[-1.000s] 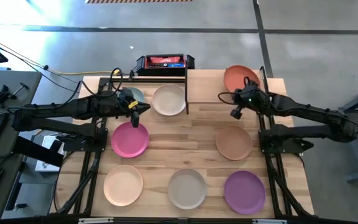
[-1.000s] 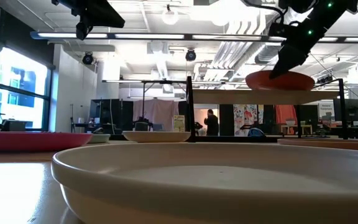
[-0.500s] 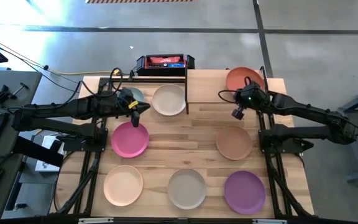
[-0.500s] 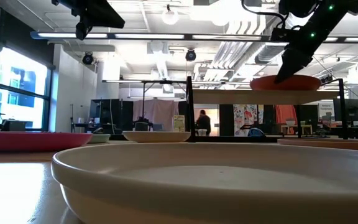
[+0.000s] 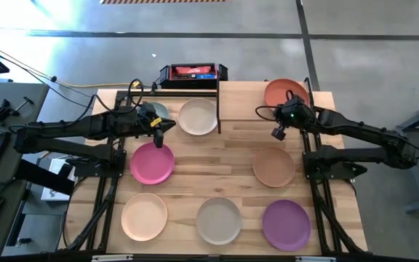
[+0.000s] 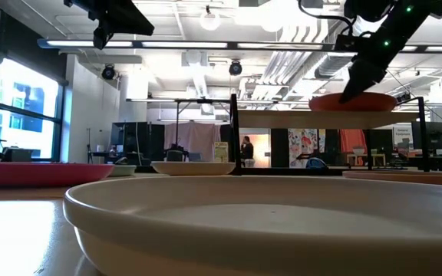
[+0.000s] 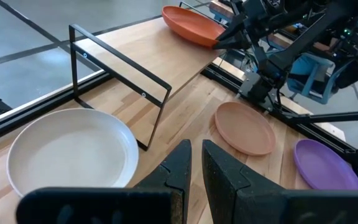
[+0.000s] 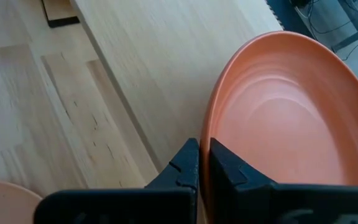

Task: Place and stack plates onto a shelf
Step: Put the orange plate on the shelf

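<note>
My right gripper (image 5: 285, 110) is shut on the orange-red plate (image 5: 284, 90), which lies on the shelf (image 5: 247, 102), a raised light-wood board on black posts; the low view shows the plate (image 6: 353, 102) flat on the board (image 6: 282, 119). My left gripper (image 5: 162, 126) hovers shut and empty above the table between the cream plate (image 5: 197, 116) and the magenta plate (image 5: 151, 162). The teal plate (image 5: 158, 110) is mostly hidden under that arm. The tan (image 5: 273, 166), peach (image 5: 144, 216), pale grey (image 5: 219, 220) and purple (image 5: 286, 224) plates rest flat on the tabletop. My right gripper pinches the orange-red plate's rim (image 8: 209, 134) on its near-left side, one finger inside the dish and one outside. The fingers (image 6: 353, 80) slant down from the table's right. The plate sits level with its underside on the shelf board.
A black frame rail and post (image 5: 219, 109) stand at the shelf's left end, beside the cream plate. A red and black box (image 5: 193, 73) sits at the far edge. Bare board lies left of the orange-red plate. A person (image 6: 245, 149) stands far off in the room.
My right gripper carried the orange-red plate a little toward the table's right and down. The plate went from slightly tilted above the board to level on the shelf. It has stayed still for the last half second. The left arm did not move.
</note>
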